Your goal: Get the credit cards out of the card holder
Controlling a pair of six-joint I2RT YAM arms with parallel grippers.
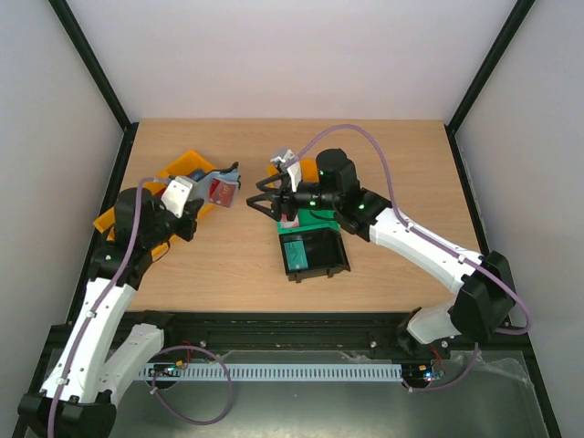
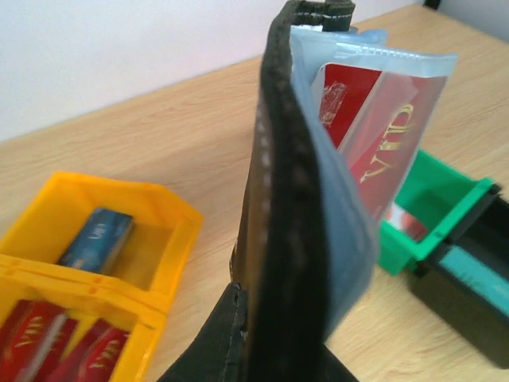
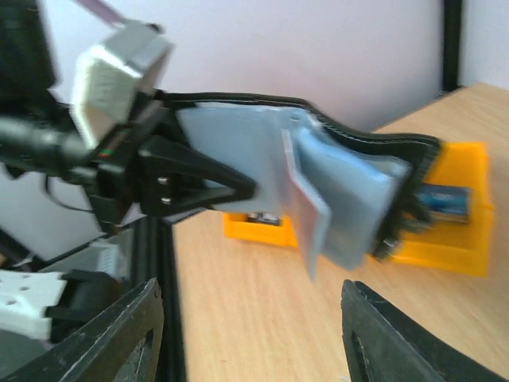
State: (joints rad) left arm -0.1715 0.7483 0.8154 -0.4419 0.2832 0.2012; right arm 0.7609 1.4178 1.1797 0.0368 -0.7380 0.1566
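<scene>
Now our left gripper is clamped on the flat black bifold card holder, raised at the right end of the yellow plastic bin, a thin red credit card inside. Farther right, we'd next have our wide-spread, empty right gripper pinch that card.

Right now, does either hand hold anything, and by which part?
The left hand is shut on the card holder, gripping one end of its black cover. The right hand is open and holds nothing.
</scene>
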